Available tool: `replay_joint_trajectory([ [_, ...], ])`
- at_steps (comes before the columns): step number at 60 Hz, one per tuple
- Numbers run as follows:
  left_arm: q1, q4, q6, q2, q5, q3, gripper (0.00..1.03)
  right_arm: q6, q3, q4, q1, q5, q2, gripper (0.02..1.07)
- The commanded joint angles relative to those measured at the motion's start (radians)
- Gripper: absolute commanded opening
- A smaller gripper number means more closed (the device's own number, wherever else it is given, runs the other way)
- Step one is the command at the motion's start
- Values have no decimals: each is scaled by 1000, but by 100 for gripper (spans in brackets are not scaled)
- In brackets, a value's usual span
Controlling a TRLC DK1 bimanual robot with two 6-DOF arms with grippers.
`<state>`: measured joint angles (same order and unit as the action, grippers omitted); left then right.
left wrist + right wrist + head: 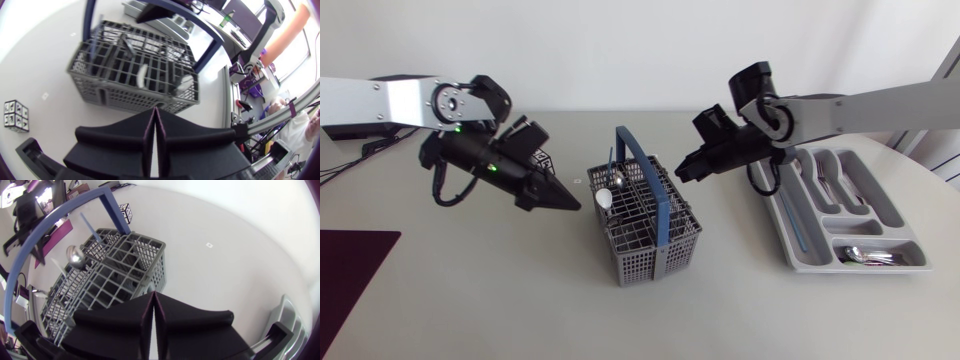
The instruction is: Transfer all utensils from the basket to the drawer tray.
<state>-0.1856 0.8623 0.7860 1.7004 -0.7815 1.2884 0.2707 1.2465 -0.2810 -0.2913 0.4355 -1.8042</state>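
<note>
Clenched empty, left gripper (564, 202) and right gripper (685, 171) flank the basket (650, 252) at the table's (480, 300) middle; a pick seems next: one must open over a spoon (75, 255)

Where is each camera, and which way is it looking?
Head view: above the table, looking down at basket, tray, left arm and right arm.
Left wrist view: on the left arm, facing the basket; shows the shut left gripper.
Right wrist view: on the right arm, facing the basket from the other side; shows the shut right gripper.
Shared: all three see the basket.
</note>
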Motion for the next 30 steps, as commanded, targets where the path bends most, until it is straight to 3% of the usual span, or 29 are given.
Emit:
replay_joint_trajectory([
  [1, 57, -14, -27, 13, -7, 35, 4, 32, -81, -38, 24, -6, 118, 8],
  [10, 86, -241, -194, 61, 14, 34, 8, 91, -211, -107, 37, 16, 275, 8],
  [22, 55, -528, -395, 205, 94, 109, 8, 160, -361, -207, 37, 45, 444, 8],
  [30, 40, -592, -481, 331, 126, 229, 8, 179, -426, -250, 29, 72, 514, 8],
])
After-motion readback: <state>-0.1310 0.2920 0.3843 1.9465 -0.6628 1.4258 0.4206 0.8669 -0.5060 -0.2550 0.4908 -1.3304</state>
